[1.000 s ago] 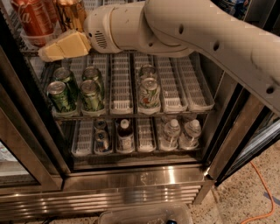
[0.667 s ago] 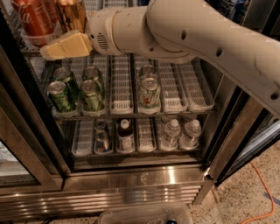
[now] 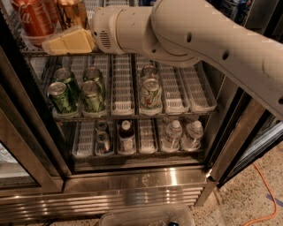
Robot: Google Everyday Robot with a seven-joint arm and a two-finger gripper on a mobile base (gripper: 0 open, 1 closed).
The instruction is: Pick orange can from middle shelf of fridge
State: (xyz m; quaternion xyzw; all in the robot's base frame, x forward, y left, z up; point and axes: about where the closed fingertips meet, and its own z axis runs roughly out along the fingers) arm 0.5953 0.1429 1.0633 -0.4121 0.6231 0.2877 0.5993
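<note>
The orange can stands at the top left on the middle shelf of the fridge, just right of a red Coca-Cola can. Its top is cut off by the picture edge. My gripper, tan-coloured, reaches in from the right. It sits at the shelf's front rail, directly in front of and just below the orange can, and covers the can's base. My white arm crosses the top of the view.
The rack below holds green cans and a pale can in white lane trays. The lowest rack holds a dark bottle and water bottles. A dark door frame stands at the left. An orange cable lies on the floor.
My gripper has edged slightly up and closer to the orange can. The arm has shifted a little with it. The cans have not moved.
</note>
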